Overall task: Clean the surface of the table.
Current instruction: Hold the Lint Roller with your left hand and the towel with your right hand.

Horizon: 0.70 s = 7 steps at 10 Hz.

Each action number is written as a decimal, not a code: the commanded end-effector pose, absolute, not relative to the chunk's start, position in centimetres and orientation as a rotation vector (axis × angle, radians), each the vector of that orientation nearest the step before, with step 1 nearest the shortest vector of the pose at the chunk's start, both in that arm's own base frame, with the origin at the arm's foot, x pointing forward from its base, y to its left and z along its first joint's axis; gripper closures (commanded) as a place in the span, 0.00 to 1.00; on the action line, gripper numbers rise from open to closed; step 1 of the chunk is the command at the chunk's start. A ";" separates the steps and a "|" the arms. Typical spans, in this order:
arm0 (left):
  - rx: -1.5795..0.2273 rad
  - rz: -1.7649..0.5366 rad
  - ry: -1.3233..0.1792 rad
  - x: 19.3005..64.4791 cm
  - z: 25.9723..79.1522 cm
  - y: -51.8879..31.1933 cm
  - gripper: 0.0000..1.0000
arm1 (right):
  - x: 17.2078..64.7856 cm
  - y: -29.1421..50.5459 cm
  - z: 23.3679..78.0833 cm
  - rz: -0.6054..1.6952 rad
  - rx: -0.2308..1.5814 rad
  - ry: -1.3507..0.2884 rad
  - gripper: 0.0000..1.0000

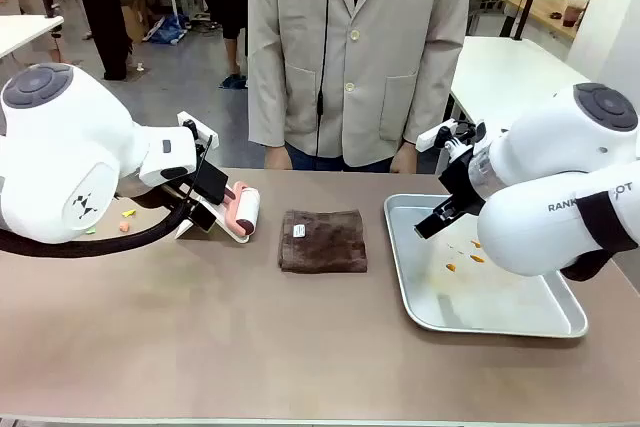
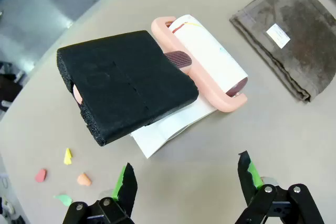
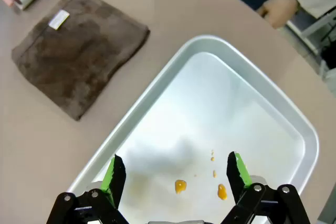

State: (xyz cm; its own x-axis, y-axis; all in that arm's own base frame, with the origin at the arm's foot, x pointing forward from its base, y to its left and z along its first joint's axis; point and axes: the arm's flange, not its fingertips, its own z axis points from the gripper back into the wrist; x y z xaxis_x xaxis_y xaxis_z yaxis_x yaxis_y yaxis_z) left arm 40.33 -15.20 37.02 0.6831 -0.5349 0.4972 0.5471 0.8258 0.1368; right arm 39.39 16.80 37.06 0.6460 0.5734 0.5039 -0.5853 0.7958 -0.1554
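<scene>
The table (image 1: pixel 250 337) has a matte brownish top. On its left part lie a few small coloured crumbs (image 2: pixel 67 156), also visible as crumbs (image 1: pixel 126 220) beside my left arm. My left gripper (image 2: pixel 186 179) hangs open well above the table (image 2: pixel 294 129), in front of a black foam block (image 2: pixel 126 90) that is wrapped around the handle of a pink lint roller (image 2: pixel 207 64). From the front, the left gripper (image 1: pixel 200 205) is right next to the roller (image 1: pixel 243 212). My right gripper (image 3: pixel 176 174) is open over a silver tray (image 3: pixel 220 103), holding nothing, with orange bits (image 3: pixel 180 185) below it.
A folded brown cloth (image 1: pixel 322 240) lies mid-table between the roller and the tray (image 1: pixel 520 322). A white stand sits under the foam block. A person in a beige jacket stands at the far edge, one hand (image 3: pixel 278 9) near the table. White tables stand behind.
</scene>
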 end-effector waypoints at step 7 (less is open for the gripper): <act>-0.023 -0.607 -0.550 40.3 37.0 -15.2 0.00 | 39.4 16.8 37.1 0.659 0.022 -0.566 0.00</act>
